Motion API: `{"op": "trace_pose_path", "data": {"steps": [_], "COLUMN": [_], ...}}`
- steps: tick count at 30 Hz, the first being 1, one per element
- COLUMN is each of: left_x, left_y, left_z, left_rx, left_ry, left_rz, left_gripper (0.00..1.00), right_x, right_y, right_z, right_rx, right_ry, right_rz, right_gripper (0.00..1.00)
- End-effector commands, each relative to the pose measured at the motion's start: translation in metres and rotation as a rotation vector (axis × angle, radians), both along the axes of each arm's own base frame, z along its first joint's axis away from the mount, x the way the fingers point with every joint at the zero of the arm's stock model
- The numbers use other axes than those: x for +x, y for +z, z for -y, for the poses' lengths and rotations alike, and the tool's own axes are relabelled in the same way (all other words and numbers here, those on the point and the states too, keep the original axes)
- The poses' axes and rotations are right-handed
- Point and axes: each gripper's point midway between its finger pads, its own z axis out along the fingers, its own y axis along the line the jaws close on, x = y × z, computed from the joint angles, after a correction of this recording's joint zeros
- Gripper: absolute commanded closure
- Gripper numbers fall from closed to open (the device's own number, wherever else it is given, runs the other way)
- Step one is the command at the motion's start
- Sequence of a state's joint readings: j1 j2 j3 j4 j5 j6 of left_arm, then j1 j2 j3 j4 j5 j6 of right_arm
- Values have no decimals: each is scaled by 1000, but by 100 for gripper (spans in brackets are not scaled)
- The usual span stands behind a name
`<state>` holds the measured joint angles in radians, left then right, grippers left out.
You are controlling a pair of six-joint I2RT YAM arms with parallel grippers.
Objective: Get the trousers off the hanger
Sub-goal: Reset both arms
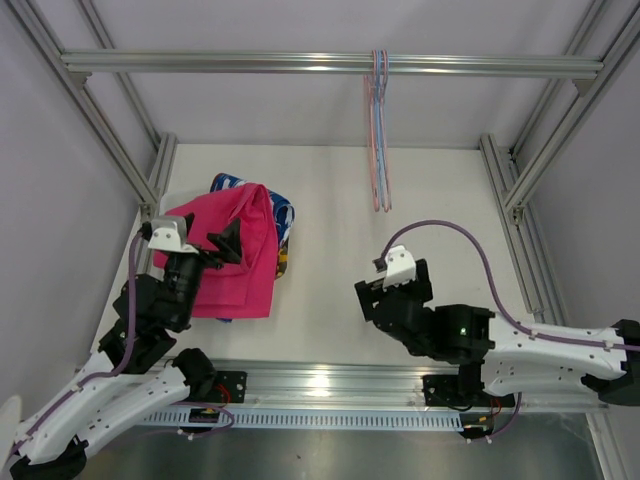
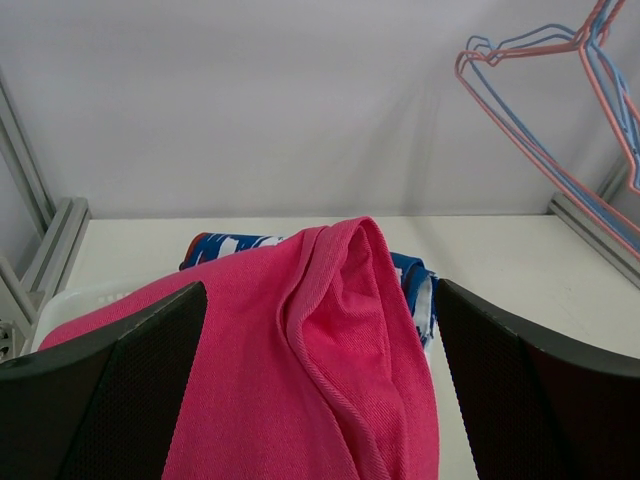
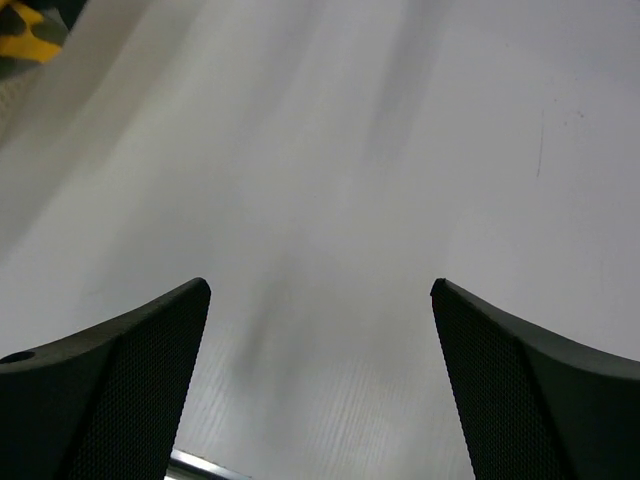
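The plain magenta pink trousers lie crumpled on top of a cloth pile at the table's left. The blue-and-white patterned cloth sticks out from under them, and a scrap of yellow cloth shows at the pile's right edge. Several empty wire hangers, blue and salmon, hang from the top rail. My left gripper is open and hovers over the pink trousers, its fingers on either side of the cloth, not gripping. My right gripper is open and empty over bare table. The other garments are hidden.
The hangers hang at the upper right in the left wrist view, with the blue patterned cloth below them. A white rim shows beside the pile. Aluminium frame posts line both sides and a rail runs along the near edge.
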<state>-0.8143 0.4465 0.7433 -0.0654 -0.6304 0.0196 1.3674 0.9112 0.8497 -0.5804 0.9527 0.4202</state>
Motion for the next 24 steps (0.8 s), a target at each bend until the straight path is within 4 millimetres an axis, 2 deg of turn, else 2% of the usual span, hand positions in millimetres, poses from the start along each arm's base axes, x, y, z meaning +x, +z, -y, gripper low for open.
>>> {"op": "trace_pose_path", "data": {"steps": [1, 4, 5, 7, 9, 14, 15, 16, 17, 18, 19, 21, 22, 24], "left_x": [6, 9, 10, 10, 11, 13, 14, 14, 14, 15, 15, 15, 14, 14], "left_y": [-1, -3, -4, -6, -7, -4, -3, -5, -4, -5, -6, -6, -5, -4], "left_z": [0, -3, -4, -6, -8, -11, -12, -12, -14, -14, -15, -16, -17, -16], "left_rx": [26, 48, 60, 70, 80, 87, 86, 91, 92, 94, 97, 97, 95, 89], "left_ry": [32, 59, 66, 83, 95, 121, 126, 129, 137, 140, 144, 154, 155, 150], "left_rz": [8, 3, 1, -2, 1, 12, 13, 10, 15, 13, 14, 18, 20, 24], "left_gripper": [1, 1, 1, 1, 1, 1, 1, 0, 1, 1, 1, 0, 1, 1], "right_x": [3, 5, 6, 8, 9, 10, 11, 12, 14, 14, 16, 18, 19, 21], "right_y": [-6, -5, -1, 15, 35, 114, 130, 138, 147, 154, 159, 169, 173, 177], "right_z": [5, 11, 21, 25, 36, 59, 78, 90, 98, 114, 135, 156, 177, 198], "right_rx": [-71, -134, -168, -149, -124, 88, 138, 108, 148, 164, 153, 123, 131, 113], "right_ry": [-74, -116, -142, -165, -180, -183, -218, -233, -271, -312, -409, -508, -607, -693], "right_rz": [14, 19, 35, 51, 82, 176, 213, 248, 273, 295, 324, 353, 363, 374], "right_gripper": [4, 3, 2, 2, 2, 1, 1, 1, 1, 0, 1, 1, 0, 1]}}
